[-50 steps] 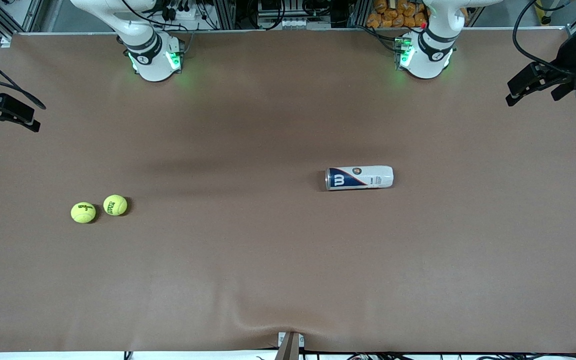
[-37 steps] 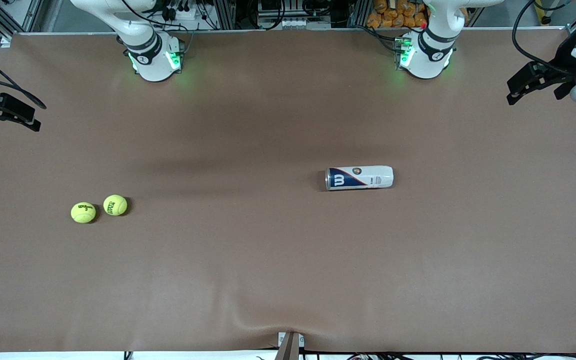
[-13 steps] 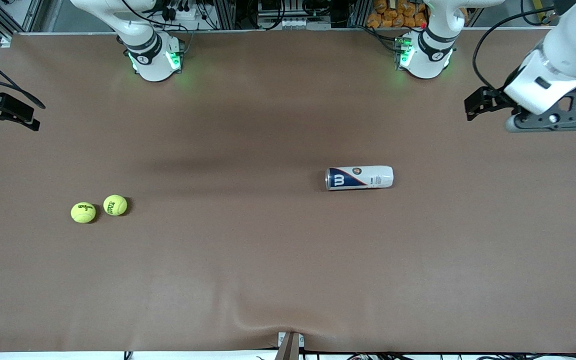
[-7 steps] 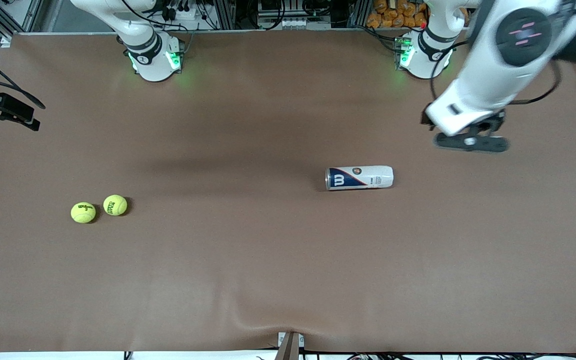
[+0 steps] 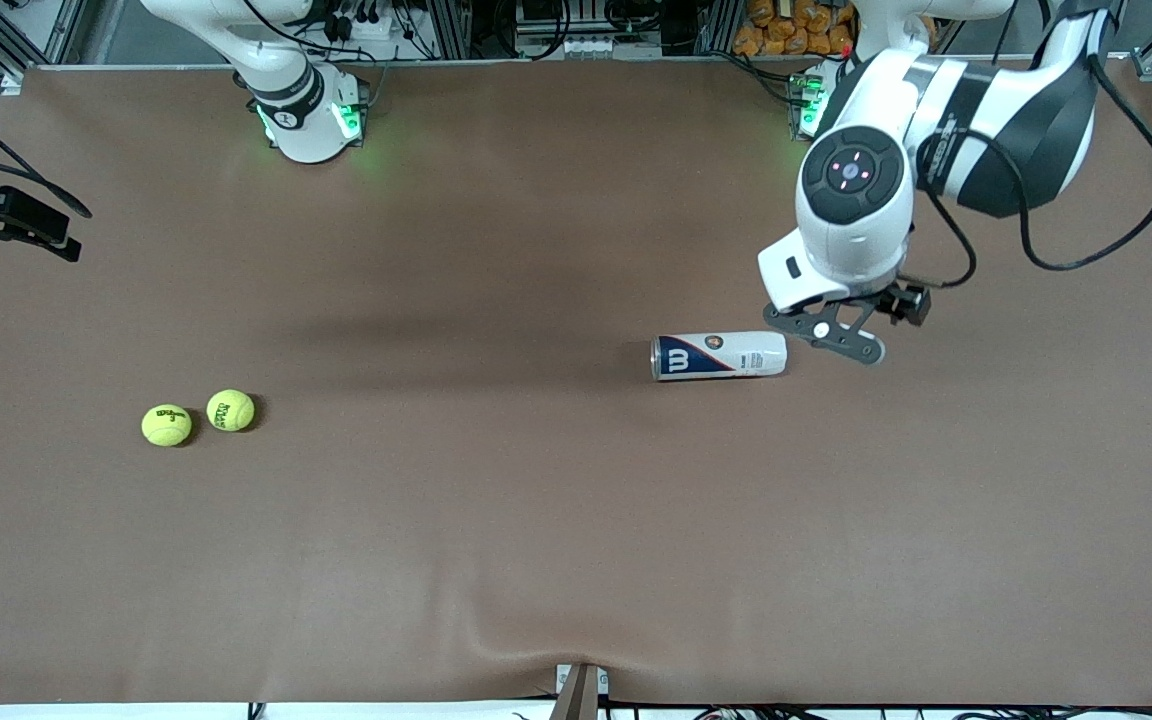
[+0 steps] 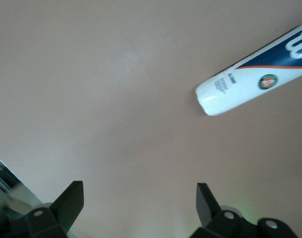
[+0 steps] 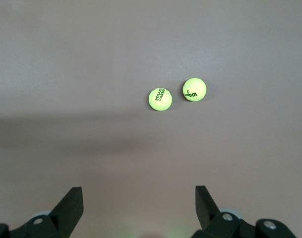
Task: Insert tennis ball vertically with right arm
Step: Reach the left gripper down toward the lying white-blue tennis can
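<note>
Your left gripper (image 6: 139, 208) – jaws wide, over worktop (image 5: 576, 520) beside lying can (image 5: 719, 356) | right gripper (image 7: 139, 208) – jaws wide, empty, waiting | two tennis balls (image 5: 198, 418) close together, toward right arm's end

a wide table covered in a smooth, matte brown sheet (image 5: 496, 560) fills the view. the sheet has a small raised wrinkle at the middle of its edge nearest the front camera.

two fuzzy yellow-green tennis balls with dark lettering lie on the sheet toward the right arm's end of the table, just beside each other: one ball (image 5: 230, 410) sits slightly farther from the front camera than the other ball (image 5: 167, 425).

well apart from them, toward the left arm's end, a white and navy cylindrical ball can (image 5: 718, 356) lies on its side, its long axis running along the table's length.
</note>
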Motion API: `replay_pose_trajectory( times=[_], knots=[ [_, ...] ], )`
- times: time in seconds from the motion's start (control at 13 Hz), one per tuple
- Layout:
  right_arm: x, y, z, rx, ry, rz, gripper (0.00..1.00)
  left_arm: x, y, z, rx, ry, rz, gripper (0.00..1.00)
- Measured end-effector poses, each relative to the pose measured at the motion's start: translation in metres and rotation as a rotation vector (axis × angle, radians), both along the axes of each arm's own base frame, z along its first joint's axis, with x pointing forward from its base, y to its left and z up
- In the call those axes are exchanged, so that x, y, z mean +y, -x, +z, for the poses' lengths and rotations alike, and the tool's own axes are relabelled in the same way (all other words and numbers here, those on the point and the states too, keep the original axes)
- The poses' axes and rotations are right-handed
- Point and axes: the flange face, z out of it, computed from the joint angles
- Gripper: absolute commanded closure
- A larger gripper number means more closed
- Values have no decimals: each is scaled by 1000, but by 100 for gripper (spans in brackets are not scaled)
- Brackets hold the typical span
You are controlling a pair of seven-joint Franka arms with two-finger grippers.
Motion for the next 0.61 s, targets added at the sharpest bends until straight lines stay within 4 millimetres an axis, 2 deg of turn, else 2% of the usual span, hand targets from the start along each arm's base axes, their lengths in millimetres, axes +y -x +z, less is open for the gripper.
replay_pose_trajectory(
  times=[0.15,0.46,0.61],
  knots=[
    [0,0,0,0,0,0,0,-4,-10,-11,10,-47,-124,0],
    [-1,0,-1,2,0,-1,0,-27,-13,-38,51,-129,-342,0],
    [-1,0,-1,5,0,-1,0,-28,-21,-47,77,-122,-437,0]
  ],
)
